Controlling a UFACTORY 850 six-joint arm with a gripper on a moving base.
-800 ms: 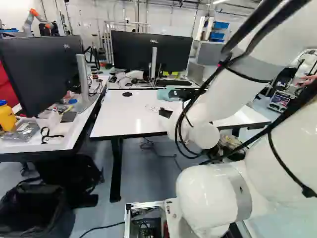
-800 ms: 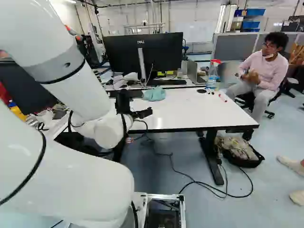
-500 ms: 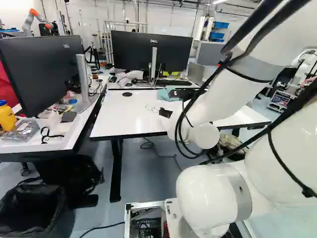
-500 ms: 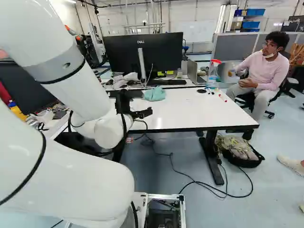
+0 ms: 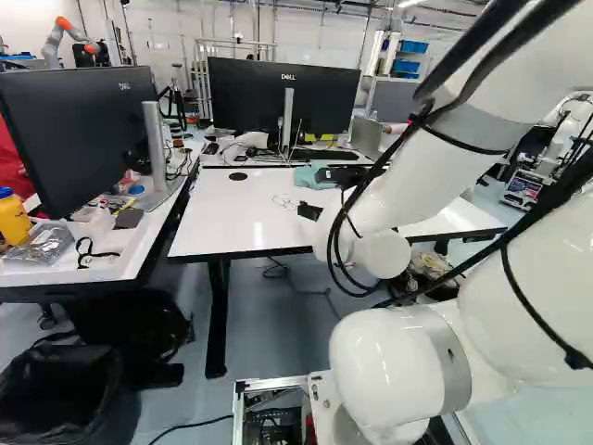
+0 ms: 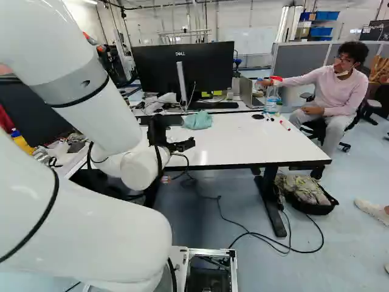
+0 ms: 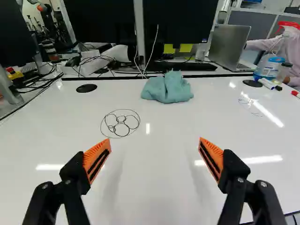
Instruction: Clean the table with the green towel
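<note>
A wide white table (image 7: 154, 187) spreads out ahead of the arm (image 6: 91, 97). The black gripper (image 7: 155, 140) hangs over the table's near part, its two orange-padded fingers wide apart with nothing between them. Ahead of it, near the table's far edge, the green towel (image 7: 167, 89) lies in a crumpled heap. To one side, close to the far edge, stands a spray bottle (image 7: 269, 64), with a person's sleeve (image 7: 262, 44) behind it. Between gripper and towel is a cluster of hand-drawn black loops (image 7: 120, 123); a fainter scribble (image 7: 251, 108) sits nearer the bottle.

The step in hand looks to be fetching the towel. It would be done best by going forward above the loops, centring the open fingers on the heap's thick middle, then lowering until the tips just reach the tabletop. Too high a grip could catch only a loose fold; pressing down could scrape the surface. A deep, central pinch should leave enough soft cloth hanging below to wipe with.
</note>
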